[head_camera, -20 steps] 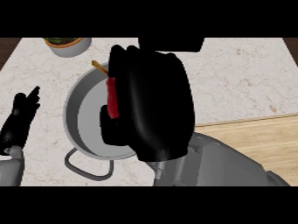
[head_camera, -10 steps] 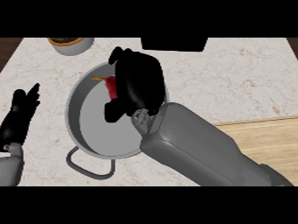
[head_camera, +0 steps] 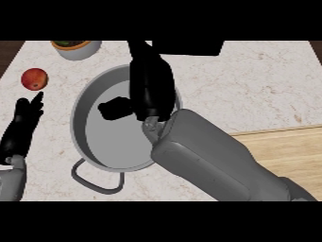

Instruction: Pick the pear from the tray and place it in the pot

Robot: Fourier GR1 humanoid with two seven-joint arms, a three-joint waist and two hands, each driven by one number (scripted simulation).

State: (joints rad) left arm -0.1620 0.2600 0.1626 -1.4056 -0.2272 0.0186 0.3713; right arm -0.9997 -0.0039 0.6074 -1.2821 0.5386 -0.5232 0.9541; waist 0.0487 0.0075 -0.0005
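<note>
The grey pot [head_camera: 87, 142] stands mid-counter, and what shows of its inside holds nothing. My right hand [head_camera: 153, 90] reaches across its right half, fingers straight and pointing away, thumb spread over the pot's floor, with nothing in it. A red and yellow fruit [head_camera: 34, 79], pear-like, lies on the counter outside the pot, just left of its rim. The wooden tray [head_camera: 306, 151] sits at the lower right, partly under my right forearm. My left hand [head_camera: 24, 125] rests open at the left edge, fingers up, just below the fruit.
A small grey bowl [head_camera: 76, 48] with something dark in it stands at the back left. A black object [head_camera: 188, 46] sits at the counter's far edge behind the pot. The pot's loop handle [head_camera: 87, 178] juts toward me. The counter's left edge runs close to the fruit.
My right hand held a red fruit over the pot; its fingers have straightened and it is empty. A red and yellow fruit now lies on the counter left of the pot.
</note>
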